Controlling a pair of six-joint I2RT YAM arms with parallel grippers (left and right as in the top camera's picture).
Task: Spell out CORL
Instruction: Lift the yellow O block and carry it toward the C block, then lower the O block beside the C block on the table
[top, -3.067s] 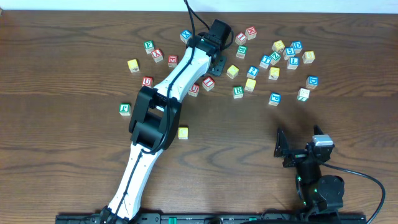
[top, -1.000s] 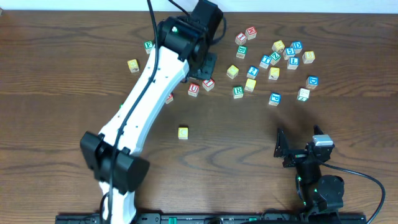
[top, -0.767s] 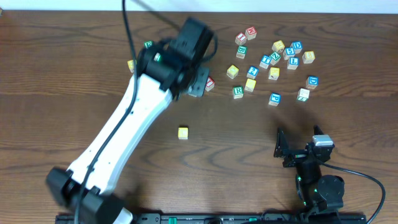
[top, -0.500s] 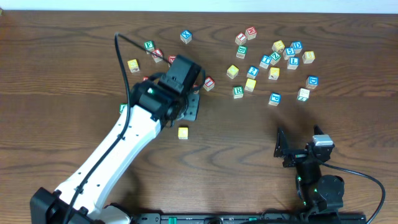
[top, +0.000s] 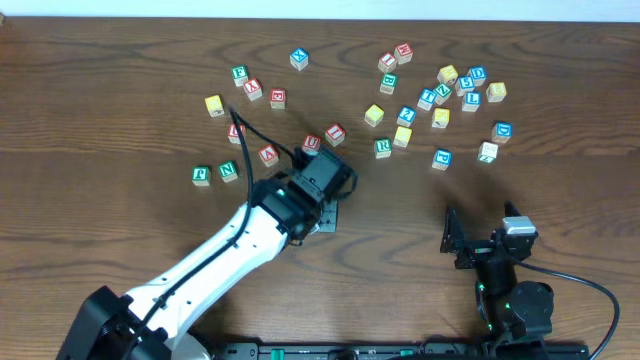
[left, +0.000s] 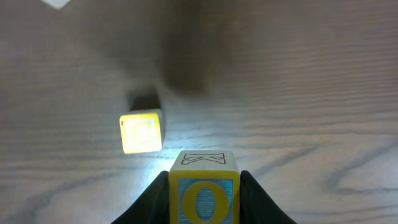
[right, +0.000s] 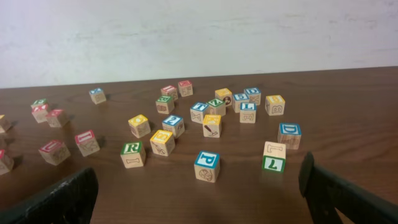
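Observation:
My left gripper is shut on a yellow-framed cube with a yellow O, held well above the table. A yellow cube sits on the wood just ahead and to the left of it; glare washes out its letter. In the overhead view the left gripper covers both cubes. The green R cube and the blue L cube lie in the far scatter. My right gripper is open and empty near the front right.
Red-lettered cubes lie just behind the left gripper. Green-lettered cubes sit to its left. A dense group of cubes fills the back right, and a blue P cube is the closest to the right gripper.
The left arm swung from the far cluster back toward the front, carrying the O cube, and now hangs over the lone yellow cube. The right arm has not moved.

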